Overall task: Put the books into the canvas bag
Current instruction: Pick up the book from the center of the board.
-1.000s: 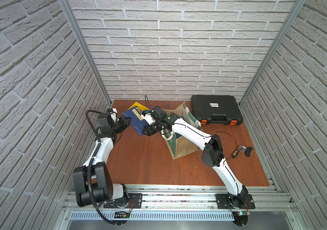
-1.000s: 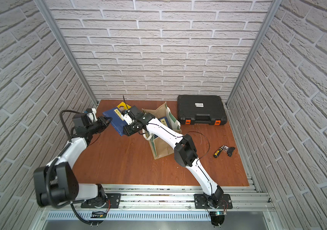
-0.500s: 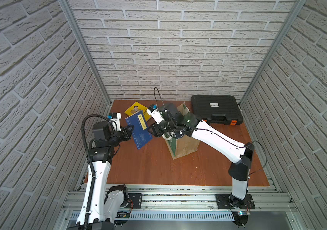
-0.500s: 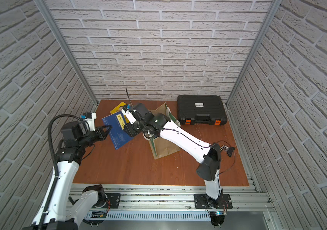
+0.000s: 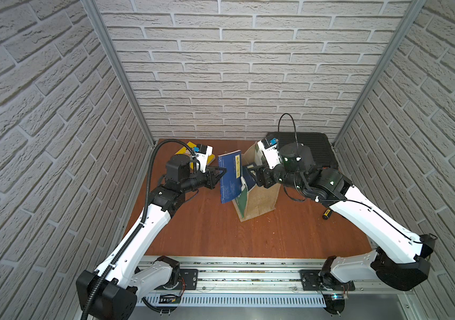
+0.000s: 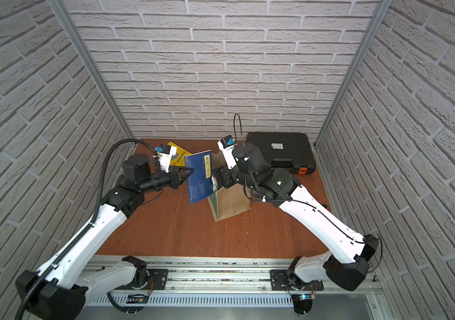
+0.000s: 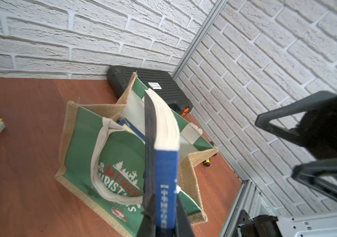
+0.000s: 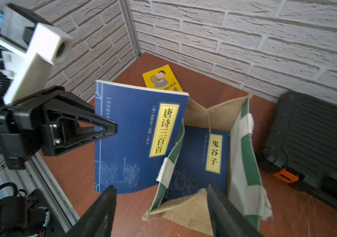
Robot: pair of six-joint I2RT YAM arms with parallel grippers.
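navy book [image 8: 134, 131] with yellow label; tan-and-green bag [image 8: 243, 156]; black case [image 6: 279, 151].

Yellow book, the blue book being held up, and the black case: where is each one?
yellow book [image 8: 161, 79]: right wrist view, on its cartoon cover.
blue book [image 8: 134, 143]: right wrist view, middle of its front cover.
black case [image 6: 290, 155]: a top view, on its ribbed lid.

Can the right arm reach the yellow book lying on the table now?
Probably not directly: the navy book, held upright by the left end effector, stands before the yellow book.
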